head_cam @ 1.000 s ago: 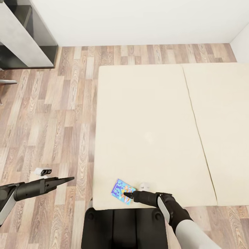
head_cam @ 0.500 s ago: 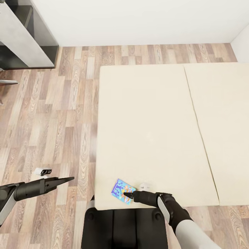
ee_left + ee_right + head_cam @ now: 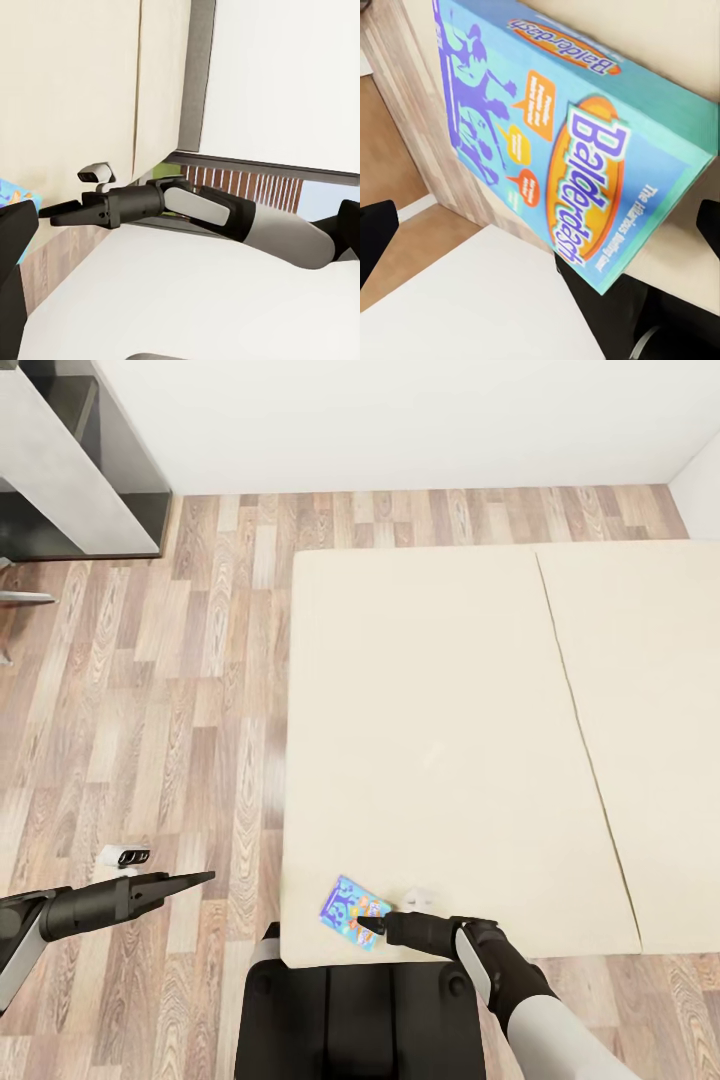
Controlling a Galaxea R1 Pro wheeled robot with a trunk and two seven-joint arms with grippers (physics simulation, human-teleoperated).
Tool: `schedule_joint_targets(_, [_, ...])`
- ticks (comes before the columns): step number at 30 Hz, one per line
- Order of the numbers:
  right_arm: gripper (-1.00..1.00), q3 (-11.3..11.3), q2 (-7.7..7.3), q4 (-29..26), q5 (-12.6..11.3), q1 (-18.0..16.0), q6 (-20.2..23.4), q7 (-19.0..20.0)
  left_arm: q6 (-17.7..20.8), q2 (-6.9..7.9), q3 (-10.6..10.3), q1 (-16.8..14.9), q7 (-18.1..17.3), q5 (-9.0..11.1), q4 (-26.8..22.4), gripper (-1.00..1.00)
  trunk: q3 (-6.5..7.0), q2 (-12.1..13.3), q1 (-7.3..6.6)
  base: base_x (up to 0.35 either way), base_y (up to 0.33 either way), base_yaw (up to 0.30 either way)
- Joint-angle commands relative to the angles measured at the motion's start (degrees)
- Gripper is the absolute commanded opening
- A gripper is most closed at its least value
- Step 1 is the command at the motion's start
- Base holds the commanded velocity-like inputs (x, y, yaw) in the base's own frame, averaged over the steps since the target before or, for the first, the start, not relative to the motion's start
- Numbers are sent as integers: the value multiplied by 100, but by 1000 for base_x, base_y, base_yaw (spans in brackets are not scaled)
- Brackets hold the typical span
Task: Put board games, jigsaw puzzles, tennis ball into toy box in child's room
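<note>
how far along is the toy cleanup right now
Early stage. Nothing visible confirms any toy is in the toy box yet. In hand: the right end effector is shut on the blue board game at the near edge of the bed. The left end effector hangs over the floor, holding nothing. Left: carry this game to the table and bin it; the other toys aren't visible here.

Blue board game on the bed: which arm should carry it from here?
Right. The right gripper is already at the blue board game near the bed's edge, a finger under it. The left gripper hangs over the floor.
</note>
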Motion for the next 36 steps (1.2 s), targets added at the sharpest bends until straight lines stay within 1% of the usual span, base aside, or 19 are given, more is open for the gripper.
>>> schedule_joint_targets(1, [100, -34, 9, -3, -24, -1, 55, 17, 61, 2, -3, -1, -19, 2, -1, 100, -6, -9, 3, 0, 6, 0])
schedule_joint_targets(9, [100, -31, 10, -3, -22, -1, 55, 17, 61, 2, -3, -1, -19, 2, -1, 100, -6, -9, 3, 0, 19, 0])
schedule_joint_targets(19, [100, -30, 10, -3, -21, -1, 55, 17, 61, 2, -3, -1, -19, 2, -1, 100, -6, -9, 3, 0, 146, 0])
schedule_joint_targets(36, [100, -30, 11, -3, -21, -1, 55, 17, 61, 2, -3, -1, -19, 7, -1, 100, -6, -9, 3, 0, 64, 0])
